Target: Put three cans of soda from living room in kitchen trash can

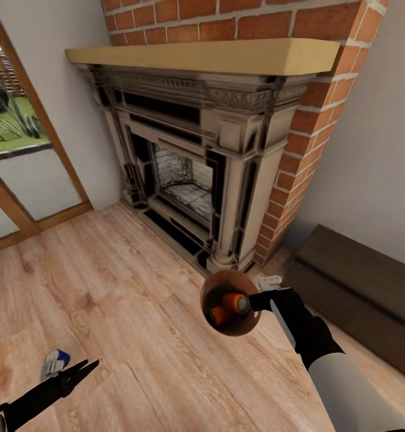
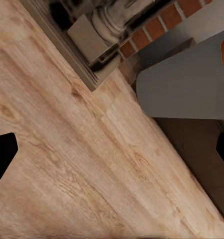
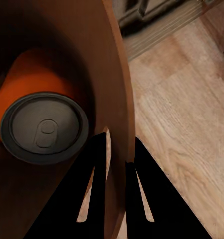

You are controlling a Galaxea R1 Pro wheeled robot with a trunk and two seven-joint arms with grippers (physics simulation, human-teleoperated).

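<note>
setting: living room with light wood plank floor [image 1: 136, 288], an ornate fireplace [image 1: 190, 174] under a wooden mantel [image 1: 202, 57] on a red brick chimney [image 1: 322, 102], a glass door [image 1: 22, 156] at the left, a long dark low cabinet [image 1: 358, 294] at the right.
right gripper: right gripper [image 3: 117, 149] is clamped on the rim of the tash can [image 1: 231, 302], one finger inside the wall and one outside, as the right wrist view shows.
tash can: round, copper-brown, carried off the floor in front of the fireplace, tipped so its dark mouth faces the head camera.
orange cans: two orange soda cans lie inside the bin, one [image 1: 233, 303] showing its grey top, the other [image 1: 215, 316] just below it and touching.
right wrist detail: the grey lid of an orange can [image 3: 45, 128] sits close to the bin wall [image 3: 119, 99].
blue can: blue soda can [image 1: 55, 362] lies on the planks at the lower left.
left gripper: left gripper [image 1: 87, 367] has its jaws spread apart, holding nothing, just beside the blue can.
</note>
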